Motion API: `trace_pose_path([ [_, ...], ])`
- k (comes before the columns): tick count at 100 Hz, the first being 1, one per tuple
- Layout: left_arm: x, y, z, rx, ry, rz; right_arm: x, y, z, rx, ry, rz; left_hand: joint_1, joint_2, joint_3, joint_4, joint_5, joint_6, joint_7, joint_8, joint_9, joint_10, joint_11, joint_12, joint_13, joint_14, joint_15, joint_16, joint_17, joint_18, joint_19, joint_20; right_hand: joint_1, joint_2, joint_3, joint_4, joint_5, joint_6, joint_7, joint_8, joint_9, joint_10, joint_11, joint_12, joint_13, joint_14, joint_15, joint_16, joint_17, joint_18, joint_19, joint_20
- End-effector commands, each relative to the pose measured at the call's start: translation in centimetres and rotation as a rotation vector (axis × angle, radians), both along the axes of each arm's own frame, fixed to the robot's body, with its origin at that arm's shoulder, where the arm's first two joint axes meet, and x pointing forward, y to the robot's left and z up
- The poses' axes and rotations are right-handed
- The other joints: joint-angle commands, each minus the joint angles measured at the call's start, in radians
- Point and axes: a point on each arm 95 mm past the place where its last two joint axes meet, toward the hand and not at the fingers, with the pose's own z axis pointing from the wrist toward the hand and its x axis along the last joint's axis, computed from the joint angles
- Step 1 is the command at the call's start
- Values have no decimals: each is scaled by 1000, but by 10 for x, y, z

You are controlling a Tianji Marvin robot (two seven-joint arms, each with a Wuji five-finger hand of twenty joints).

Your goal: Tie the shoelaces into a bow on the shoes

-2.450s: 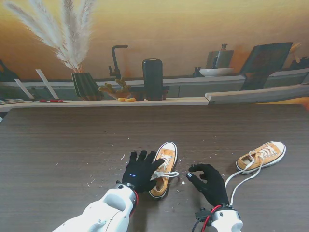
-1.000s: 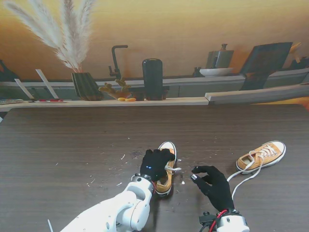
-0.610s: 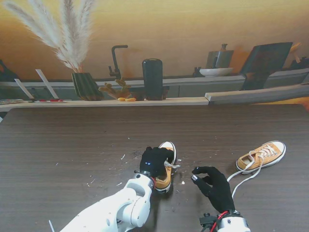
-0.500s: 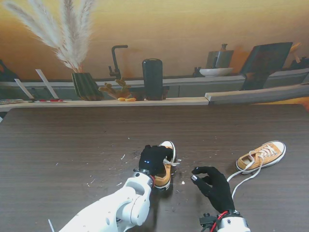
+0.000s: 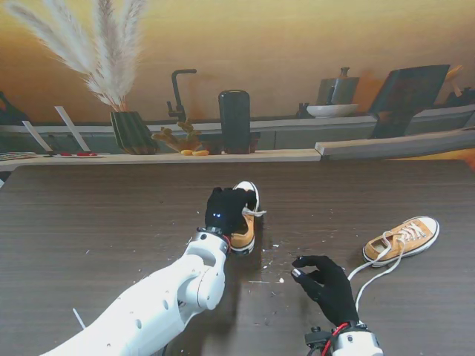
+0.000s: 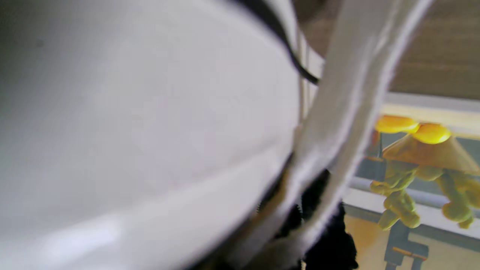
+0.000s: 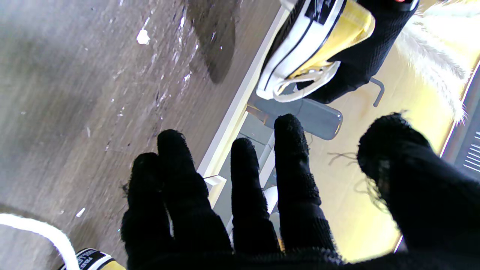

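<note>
My left hand (image 5: 225,209) in its black glove is shut on an orange sneaker (image 5: 243,228) with a white toe cap (image 5: 249,190). It holds the sneaker over the table's middle, seemingly lifted off the wood. The left wrist view is filled by the blurred white toe cap (image 6: 150,131) and a white lace (image 6: 348,112). My right hand (image 5: 323,285) hovers nearer to me, open, holding nothing. Its fingers (image 7: 243,187) are spread, with the held sneaker (image 7: 311,48) beyond them. The second orange sneaker (image 5: 404,237) lies at the right, its lace (image 5: 369,280) untied and trailing toward me.
White scraps and crumbs (image 5: 274,265) dot the dark wood table (image 5: 104,222). Behind its far edge a shelf carries a vase of pampas grass (image 5: 132,130), a black cylinder (image 5: 234,121) and yellow ornaments (image 5: 185,141).
My left hand closed over the sneaker, then carried it farther from me and a little left. The right hand and the second sneaker stayed nearly still.
</note>
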Motion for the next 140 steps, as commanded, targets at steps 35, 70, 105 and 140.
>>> trace_pose_path([
  [35, 60, 7, 15, 52, -40, 32, 6, 0, -3, -7, 24, 17, 86, 52, 93, 2, 18, -127, 5, 5, 66, -1, 82, 44, 1, -26, 18, 1, -21, -61, -1, 15, -42, 14, -31, 28, 5, -17, -14, 1, -2, 2, -8, -9, 2, 38, 1, 13, 11, -18, 42, 13],
  [70, 90, 19, 2, 96, -30, 13, 7, 5, -4, -12, 33, 33, 72, 54, 66, 22, 6, -137, -140, -104, 66, 1, 34, 48, -8, -33, -3, -8, -33, -65, -26, 23, -43, 15, -32, 28, 3, -19, -14, 3, -1, 2, -8, -9, 2, 37, 0, 12, 11, -18, 42, 13],
  [105, 102, 27, -17, 133, 48, 16, 8, 8, -5, -13, 41, 41, 33, 51, 29, 54, -14, -112, -245, -204, 56, 12, -51, 64, -28, -25, -62, -6, -54, -73, -93, 107, -42, 15, -32, 29, 4, -18, -14, 4, -1, 3, -7, -9, 1, 36, 0, 11, 12, -18, 42, 13],
  [140, 110, 35, -34, 177, 110, 26, 8, 11, -5, -14, 48, 52, -8, 37, 11, 65, -46, -48, -354, -297, 24, 24, -98, 44, -50, -18, -117, -3, -74, -70, -134, 118, -41, 15, -33, 29, 4, -16, -13, 4, -2, 3, -7, -9, 0, 35, 1, 13, 11, -20, 43, 12],
])
